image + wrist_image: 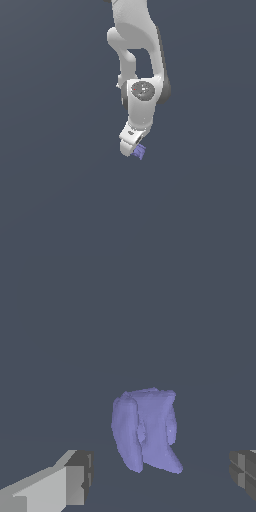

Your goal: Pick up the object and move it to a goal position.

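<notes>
Wrist view first, moving from one side across to the other: a pale grey finger (60, 487) with a darker pad at its tip enters at one edge, then comes the block (146, 428), then the dark tip of the second finger (243, 474) at the opposite edge. The block is lavender-blue and lumpy, made of two or three rounded lobes joined side by side with a groove between them. It sits in the space between the two fingers. Open background shows on both sides of it, so neither pad touches it here. The jaws stand wide, much wider than the block itself. Behind everything is a flat, even slate-blue surface (125, 316) with no marks on it.

Exterior view, again from its left to its right: the left part shows only the same plain slate-blue surface. Near the middle the white arm (142, 100) comes down from the upper edge, with a round grey joint cap facing the camera. Below that the gripper (131, 143) points downward and slightly toward the exterior view's left. The block (140, 151) shows as a very small lavender shape right at the gripper's tip, on its right side, far smaller than the gripper. From this angle it is not clear whether the block rests on the surface. The right part of this view is bare background.
</notes>
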Robot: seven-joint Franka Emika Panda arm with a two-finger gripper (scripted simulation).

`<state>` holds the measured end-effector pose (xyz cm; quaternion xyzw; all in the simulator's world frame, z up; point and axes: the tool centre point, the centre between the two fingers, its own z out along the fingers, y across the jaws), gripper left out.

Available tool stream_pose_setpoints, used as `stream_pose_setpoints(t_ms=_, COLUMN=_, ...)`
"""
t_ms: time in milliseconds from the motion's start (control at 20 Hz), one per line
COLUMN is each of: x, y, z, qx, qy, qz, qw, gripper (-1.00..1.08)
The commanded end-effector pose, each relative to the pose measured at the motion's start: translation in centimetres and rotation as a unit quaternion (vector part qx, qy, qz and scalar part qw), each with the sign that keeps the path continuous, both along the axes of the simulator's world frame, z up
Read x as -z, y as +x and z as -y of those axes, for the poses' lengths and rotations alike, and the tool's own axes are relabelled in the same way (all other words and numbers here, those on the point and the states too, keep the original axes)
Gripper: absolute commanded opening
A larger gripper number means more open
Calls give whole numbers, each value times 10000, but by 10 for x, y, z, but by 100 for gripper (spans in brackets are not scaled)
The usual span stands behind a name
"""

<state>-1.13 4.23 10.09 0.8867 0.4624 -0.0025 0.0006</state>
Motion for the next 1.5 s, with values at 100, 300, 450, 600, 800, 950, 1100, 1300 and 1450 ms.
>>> stream_pose_setpoints(t_ms=100, x=4, y=-1, z=-5, qx=-339, qy=12, qz=13, qw=9994, gripper=100)
stream_pose_setpoints(t_ms=300, x=6, y=-1, z=-8, qx=-475, qy=17, qz=18, qw=9989, gripper=100)
stream_pose_setpoints(t_ms=450, x=6, y=-1, z=-8, qx=-466, qy=17, qz=16, qw=9989, gripper=100)
stream_pose_setpoints(t_ms=600, x=9, y=-1, z=-8, qx=-469, qy=17, qz=16, qw=9989, gripper=100)
stream_pose_setpoints(t_ms=800, x=24, y=-2, z=-8, qx=-478, qy=18, qz=16, qw=9989, gripper=100)
stream_pose_setpoints(t_ms=950, x=41, y=-3, z=-8, qx=-487, qy=18, qz=17, qw=9988, gripper=100)
stream_pose_setpoints(t_ms=1100, x=52, y=-2, z=-8, qx=-492, qy=19, qz=17, qw=9988, gripper=100)
stream_pose_setpoints(t_ms=1300, x=56, y=-2, z=-8, qx=-494, qy=18, qz=18, qw=9988, gripper=100)
stream_pose_setpoints(t_ms=1450, x=56, y=-2, z=-8, qx=-494, qy=18, qz=18, qw=9988, gripper=-100)
